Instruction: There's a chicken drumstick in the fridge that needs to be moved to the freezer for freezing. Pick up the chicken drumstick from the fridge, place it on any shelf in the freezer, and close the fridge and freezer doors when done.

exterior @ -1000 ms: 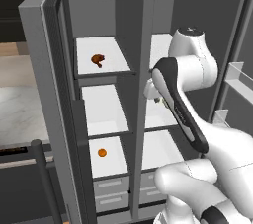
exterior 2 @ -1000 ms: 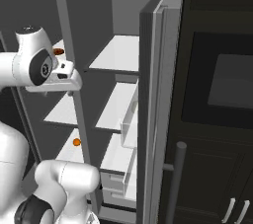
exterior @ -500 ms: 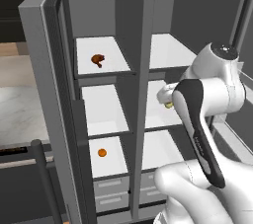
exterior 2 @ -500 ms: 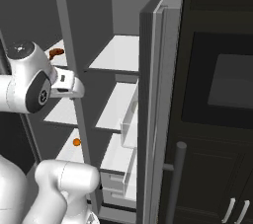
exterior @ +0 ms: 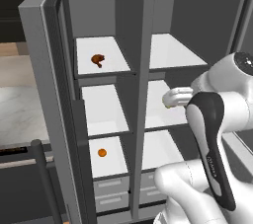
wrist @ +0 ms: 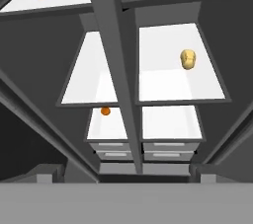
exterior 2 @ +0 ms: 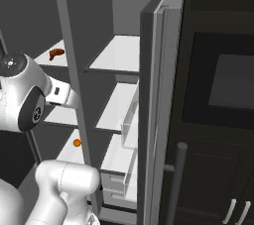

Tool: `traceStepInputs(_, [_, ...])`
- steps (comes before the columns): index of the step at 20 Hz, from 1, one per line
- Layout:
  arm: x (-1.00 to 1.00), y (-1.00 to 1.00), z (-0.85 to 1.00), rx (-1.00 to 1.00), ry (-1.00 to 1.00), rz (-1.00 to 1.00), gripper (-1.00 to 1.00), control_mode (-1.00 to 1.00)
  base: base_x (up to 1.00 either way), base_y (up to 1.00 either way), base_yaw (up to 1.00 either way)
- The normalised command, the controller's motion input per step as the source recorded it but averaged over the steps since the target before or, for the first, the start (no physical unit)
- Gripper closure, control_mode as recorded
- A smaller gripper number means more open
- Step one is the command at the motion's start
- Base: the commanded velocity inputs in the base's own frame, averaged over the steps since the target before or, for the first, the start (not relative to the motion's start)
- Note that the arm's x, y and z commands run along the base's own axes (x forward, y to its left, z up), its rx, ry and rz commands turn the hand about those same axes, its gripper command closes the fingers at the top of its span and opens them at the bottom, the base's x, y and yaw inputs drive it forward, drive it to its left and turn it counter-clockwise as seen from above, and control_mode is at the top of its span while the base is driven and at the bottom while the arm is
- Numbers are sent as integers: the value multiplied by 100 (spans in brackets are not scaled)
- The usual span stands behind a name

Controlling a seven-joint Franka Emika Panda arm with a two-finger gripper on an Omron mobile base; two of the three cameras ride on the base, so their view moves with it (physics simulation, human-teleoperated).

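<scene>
The arm rises at the lower right of the left base view, its white hand (exterior: 174, 97) reaching toward the middle of the open unit; the claw stands wide and holds nothing. In the hand view, four grey drawers (wrist: 143, 155) sit low at centre, with an orange ball (wrist: 105, 111) on the white board just above them, left of the grey divider (wrist: 116, 60). Higher, right of the divider, a yellow-tan oval (wrist: 188, 59) lies on a middle board. The drumstick (exterior: 98, 60) lies alone on the top shelf (exterior: 106, 67) of the left, narrower half, in the upper left of the left base view and of the hand view. Both doors are open: one (exterior: 49, 104) at the left edge, the other (exterior 2: 156, 105) mid-frame in the right base view
</scene>
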Motion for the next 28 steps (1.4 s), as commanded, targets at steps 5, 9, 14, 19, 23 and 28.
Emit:
traceStepInputs(5, [-41,-1,17,-1,2,-2,-100,-100,0,0,0])
traceStepInputs(9, [-50,-4,9,-6,6,0,-100,-100,0,0,0])
traceStepInputs(14, [-58,-7,17,-4,2,0,-100,-100,0,0,0])
traceStepInputs(19, [-22,-3,1,-1,2,0,-100,-100,0,0,0])
traceStepInputs(23, [0,0,0,0,0,0,-100,100,-17,0,0])
traceStepInputs(28, [0,0,0,0,0,0,-100,100,-46,28,0])
